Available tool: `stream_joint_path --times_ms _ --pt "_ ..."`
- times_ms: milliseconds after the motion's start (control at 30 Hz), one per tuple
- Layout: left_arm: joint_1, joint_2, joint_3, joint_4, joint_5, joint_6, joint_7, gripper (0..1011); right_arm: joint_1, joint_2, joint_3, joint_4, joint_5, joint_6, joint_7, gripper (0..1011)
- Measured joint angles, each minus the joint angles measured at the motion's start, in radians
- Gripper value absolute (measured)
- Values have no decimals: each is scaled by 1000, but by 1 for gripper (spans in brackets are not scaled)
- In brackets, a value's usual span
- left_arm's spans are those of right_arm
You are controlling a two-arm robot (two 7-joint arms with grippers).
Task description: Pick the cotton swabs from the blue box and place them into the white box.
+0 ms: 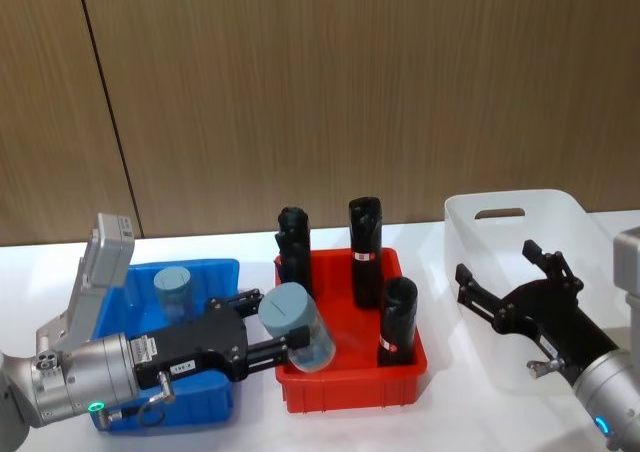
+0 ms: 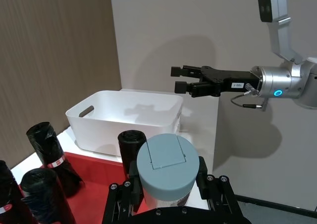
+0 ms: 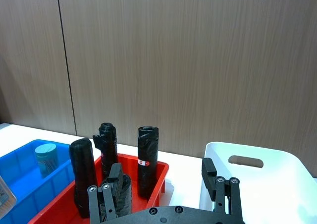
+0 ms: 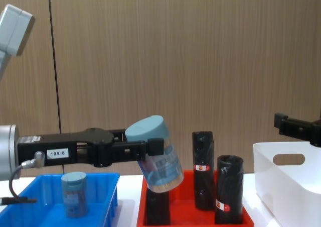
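Closest to the lens, the left gripper (image 1: 283,320) is seen clamped on a cotton swab jar (image 1: 288,309), fingers pressed vs. its clear wall just under the pale lid. Jar is held in the air and tilted, lid leaned back toward the gripper's wrist. Its base is hung over the red tray (image 1: 350,392), which lies under the fingertips.

Beyond the fingertips, black rolls (image 1: 365,237) w/ red-white labels are stood upright in that tray. One is set close by the held jar, others farther fwd and off to the gripper's right. They are thus placed btwn this gripper and the white box (image 1: 470,237).

Back from the fingertips, alongside and under the gripper's body, the blue box (image 1: 215,268) is set. A second cotton swab jar (image 1: 173,292) is stood upright in its far part, well apart from the held one.

Past the tray, well to the right of the left gripper, the right gripper (image 1: 497,259) is held over the white box's near edge. Its jaws are spread wide and nothing is gripped. Wood-panel wall is seen behind it all.
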Motion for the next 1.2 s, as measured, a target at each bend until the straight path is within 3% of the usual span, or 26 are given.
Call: stream_joint_path --times_ms 267,500,800,1200 --pt "-5 -1 3 7 4 -3 -21 657 0 0 1 0 3 0 14 1002" --pt "-8 -1 5 11 6 -5 -30 657 2 9 3 -2 8 -1 63 1002" --pt "-10 -2 5 14 7 -6 -37 658 10 31 8 -11 29 21 173 1002" --pt "-11 -2 6 15 8 -7 -41 657 26 67 12 -22 61 93 349 1001"
